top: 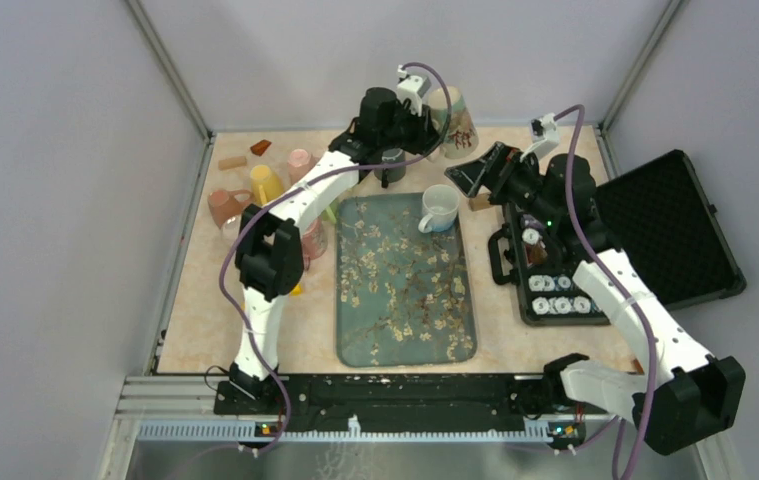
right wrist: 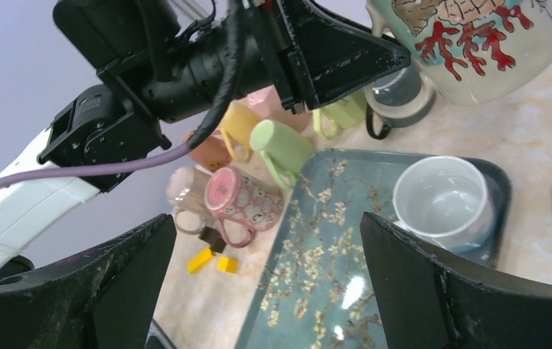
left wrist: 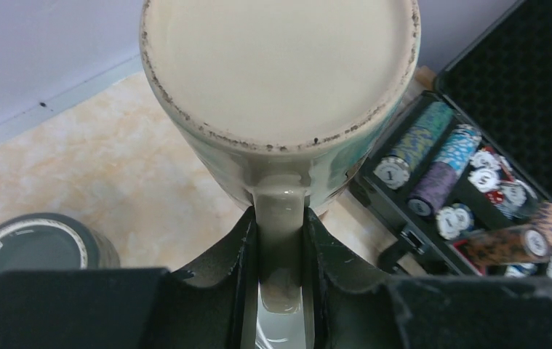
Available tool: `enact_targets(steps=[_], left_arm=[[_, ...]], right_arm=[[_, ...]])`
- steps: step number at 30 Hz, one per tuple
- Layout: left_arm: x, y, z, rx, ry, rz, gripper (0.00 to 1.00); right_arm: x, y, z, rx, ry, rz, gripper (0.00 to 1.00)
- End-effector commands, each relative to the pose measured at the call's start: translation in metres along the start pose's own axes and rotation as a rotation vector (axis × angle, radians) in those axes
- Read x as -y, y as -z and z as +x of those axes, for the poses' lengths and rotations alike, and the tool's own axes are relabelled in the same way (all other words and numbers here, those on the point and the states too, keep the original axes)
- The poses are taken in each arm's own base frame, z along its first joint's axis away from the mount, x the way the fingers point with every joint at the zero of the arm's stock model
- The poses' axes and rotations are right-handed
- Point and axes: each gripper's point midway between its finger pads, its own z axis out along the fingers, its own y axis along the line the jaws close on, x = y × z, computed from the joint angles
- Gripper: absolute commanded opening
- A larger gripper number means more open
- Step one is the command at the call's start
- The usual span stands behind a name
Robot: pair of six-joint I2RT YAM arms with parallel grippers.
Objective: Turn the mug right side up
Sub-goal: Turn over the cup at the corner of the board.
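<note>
The mug (top: 457, 122) is cream with a red coral pattern and hangs in the air at the back of the table. My left gripper (top: 425, 118) is shut on its handle. In the left wrist view the fingers (left wrist: 240, 247) clamp the handle from both sides, and the mug's flat, worn base (left wrist: 280, 65) faces the camera. The right wrist view shows the mug's patterned wall (right wrist: 476, 43) at the top right. My right gripper (top: 477, 175) hovers open near the tray's far right corner, its fingers (right wrist: 433, 283) wide apart and holding nothing.
A blue floral tray (top: 405, 300) lies in the middle with a white mug (top: 440, 208) upright on its far right corner. A dark grey mug (top: 392, 165) stands behind the tray. Several mugs (top: 265, 185) cluster at the left. An open poker chip case (top: 655, 230) sits at the right.
</note>
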Motion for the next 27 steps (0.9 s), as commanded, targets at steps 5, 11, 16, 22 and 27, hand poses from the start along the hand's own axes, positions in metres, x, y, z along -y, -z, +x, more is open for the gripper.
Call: enact_targets(steps=[5,11,16,22,27], left_arm=[[0.092,0.084,-0.129,0.361,0.011,0.260,0.00],[0.120,0.110,-0.135,0.374,0.095,0.373,0.00],[0.140,0.136,-0.145,0.407,0.135,0.451,0.00],[0.161,0.156,-0.149,0.426,0.207,0.562,0.00],[0.176,0.167,-0.150,0.422,0.261,0.642,0.00]], right_arm=[[-0.019,-0.009,-0.004,0.045,-0.087,-0.173,0.99],[-0.013,-0.011,0.008,0.034,-0.118,-0.213,0.99],[-0.016,-0.008,0.005,0.068,-0.125,-0.269,0.97],[-0.027,-0.006,-0.004,0.124,-0.168,-0.360,0.94],[-0.032,-0.001,-0.014,0.176,-0.187,-0.425,0.89]])
